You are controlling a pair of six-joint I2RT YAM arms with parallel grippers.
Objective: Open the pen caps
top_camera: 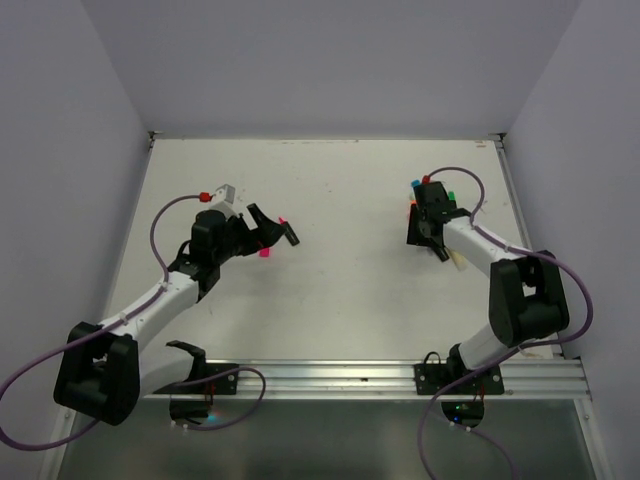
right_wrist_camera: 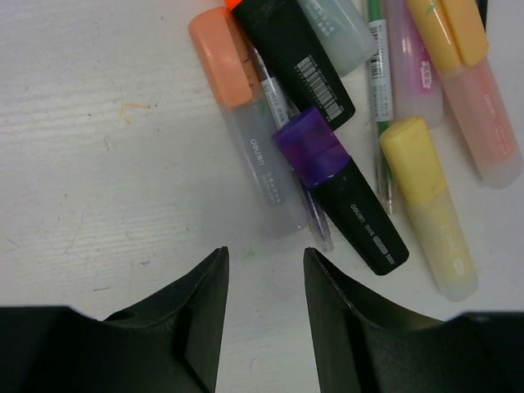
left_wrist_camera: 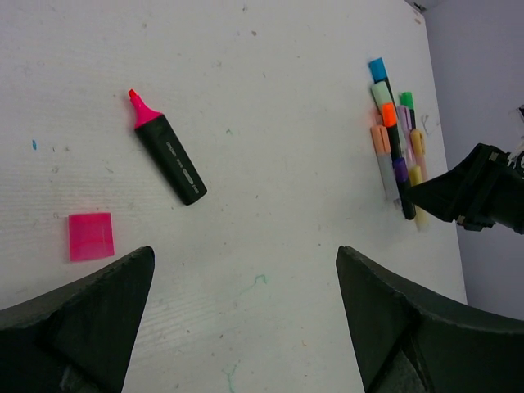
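Observation:
A loose pink pen cap point(left_wrist_camera: 90, 236) lies on the table left of my left gripper point(left_wrist_camera: 246, 254), which is open and empty. The uncapped black highlighter point(left_wrist_camera: 168, 155) with its pink tip bare lies ahead of it. In the top view that cap point(top_camera: 265, 254) sits just below the left gripper point(top_camera: 262, 235). My right gripper point(right_wrist_camera: 266, 252) hovers at the near end of the pile, jaws apart over bare table. Just ahead lie a purple cap point(right_wrist_camera: 313, 147) on a black body, an orange cap point(right_wrist_camera: 219, 57) and a yellow cap point(right_wrist_camera: 413, 160).
The highlighter pile point(left_wrist_camera: 397, 139) lies by the right wall, with thin pens among it. Another yellow-capped pastel highlighter point(right_wrist_camera: 471, 74) is at its far right. Grey walls enclose the table point(top_camera: 340, 290) on three sides.

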